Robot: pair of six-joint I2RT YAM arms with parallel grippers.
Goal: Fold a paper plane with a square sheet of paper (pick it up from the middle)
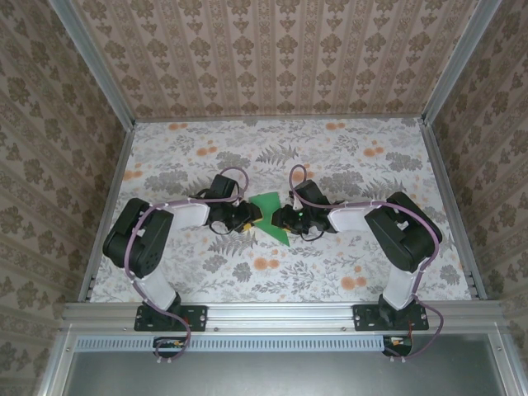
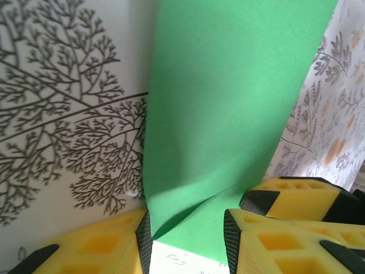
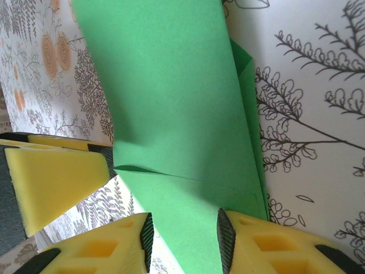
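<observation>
The left gripper (image 1: 252,216) lies low over a floral-patterned desk (image 1: 355,272), its yellow-padded jaws parted, with the green paper (image 1: 268,206) running through the gap between them rather than pinched. The paper, creased and doubled along one edge, sits at the centre of the desk between the two arms, one point reaching toward the near edge. The right gripper (image 1: 280,219) meets it from the other side, nearly tip to tip, jaws likewise apart and straddling the sheet.
</observation>
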